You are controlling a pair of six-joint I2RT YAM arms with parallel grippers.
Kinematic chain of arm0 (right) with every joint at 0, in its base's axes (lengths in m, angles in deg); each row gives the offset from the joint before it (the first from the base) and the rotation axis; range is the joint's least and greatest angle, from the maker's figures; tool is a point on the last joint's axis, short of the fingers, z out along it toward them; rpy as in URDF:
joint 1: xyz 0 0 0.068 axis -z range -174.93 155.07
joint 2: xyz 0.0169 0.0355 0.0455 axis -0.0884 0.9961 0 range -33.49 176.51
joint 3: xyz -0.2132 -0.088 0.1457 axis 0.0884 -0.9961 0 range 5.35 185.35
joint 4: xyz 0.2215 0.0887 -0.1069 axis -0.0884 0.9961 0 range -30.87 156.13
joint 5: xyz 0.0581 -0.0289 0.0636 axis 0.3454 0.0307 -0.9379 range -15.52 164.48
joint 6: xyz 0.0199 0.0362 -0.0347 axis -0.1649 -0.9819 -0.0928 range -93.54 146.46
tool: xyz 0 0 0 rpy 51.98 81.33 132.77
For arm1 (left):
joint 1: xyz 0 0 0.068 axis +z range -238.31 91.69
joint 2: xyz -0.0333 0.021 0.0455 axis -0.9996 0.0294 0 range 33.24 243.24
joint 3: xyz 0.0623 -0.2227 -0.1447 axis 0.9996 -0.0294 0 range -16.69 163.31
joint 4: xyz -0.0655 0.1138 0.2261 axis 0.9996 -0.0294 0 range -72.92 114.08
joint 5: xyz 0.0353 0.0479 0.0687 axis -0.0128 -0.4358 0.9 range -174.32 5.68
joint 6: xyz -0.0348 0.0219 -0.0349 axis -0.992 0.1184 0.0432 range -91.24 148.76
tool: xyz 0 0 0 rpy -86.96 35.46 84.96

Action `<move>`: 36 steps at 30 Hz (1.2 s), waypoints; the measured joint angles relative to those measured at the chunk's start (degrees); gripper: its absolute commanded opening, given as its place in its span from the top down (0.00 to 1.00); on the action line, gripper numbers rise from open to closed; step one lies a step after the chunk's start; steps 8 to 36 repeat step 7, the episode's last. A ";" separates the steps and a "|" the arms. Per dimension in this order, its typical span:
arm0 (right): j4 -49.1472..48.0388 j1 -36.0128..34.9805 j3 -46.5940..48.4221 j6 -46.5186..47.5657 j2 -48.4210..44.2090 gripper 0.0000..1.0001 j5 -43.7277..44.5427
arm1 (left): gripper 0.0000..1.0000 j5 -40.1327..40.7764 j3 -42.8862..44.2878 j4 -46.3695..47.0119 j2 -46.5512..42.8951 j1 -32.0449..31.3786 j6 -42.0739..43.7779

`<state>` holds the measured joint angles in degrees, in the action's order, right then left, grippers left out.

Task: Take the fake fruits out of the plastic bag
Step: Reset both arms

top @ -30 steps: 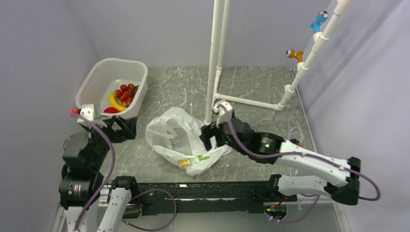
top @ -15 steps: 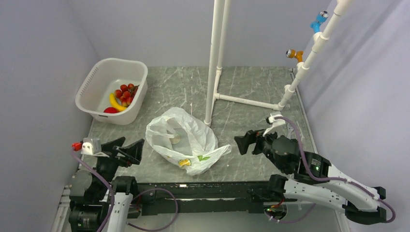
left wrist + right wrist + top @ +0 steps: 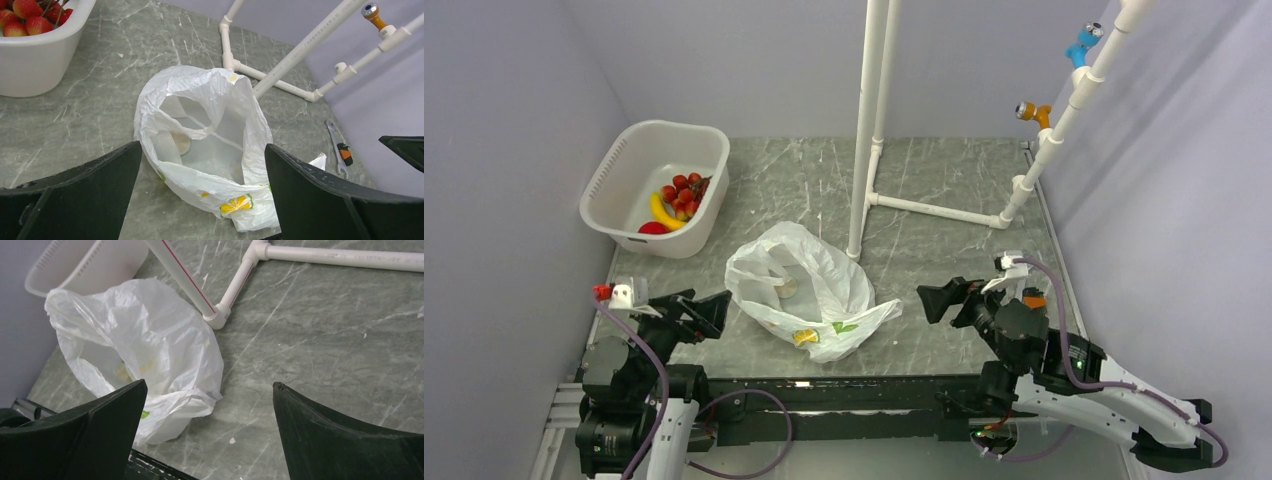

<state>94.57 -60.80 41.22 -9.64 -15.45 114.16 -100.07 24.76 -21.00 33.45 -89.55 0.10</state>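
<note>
Now withdrawn to near edge: left gripper (image 3: 702, 312), right gripper (image 3: 939, 300), wide open, empty; fruits (image 3: 679, 197) lie in tub (image 3: 656, 128); bag (image 3: 809, 290) looks empty.

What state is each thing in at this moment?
plastic bag: slumped open, no fruit visible inside
fake fruits: lying in the white tub
white tub: upright, holding the fruits
left gripper: open, empty
right gripper: open, empty

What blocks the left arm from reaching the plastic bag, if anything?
Likely nothing, so yes. The left pincer is open and faces the bag across bare table. The tub sits off to the side; the pipe frame stands beyond the bag.
</note>
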 measured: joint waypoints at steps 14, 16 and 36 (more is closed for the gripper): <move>-0.02 0.00 -0.63 -2.36 -3.78 0.00 2.54 | 0.01 0.00 0.02 -0.09 0.00 0.02 0.00; -0.02 0.00 -0.63 -2.36 -3.78 0.00 2.54 | 0.01 0.00 0.02 -0.09 0.00 0.02 0.00; -0.02 0.00 -0.63 -2.36 -3.78 0.00 2.54 | 0.01 0.00 0.02 -0.09 0.00 0.02 0.00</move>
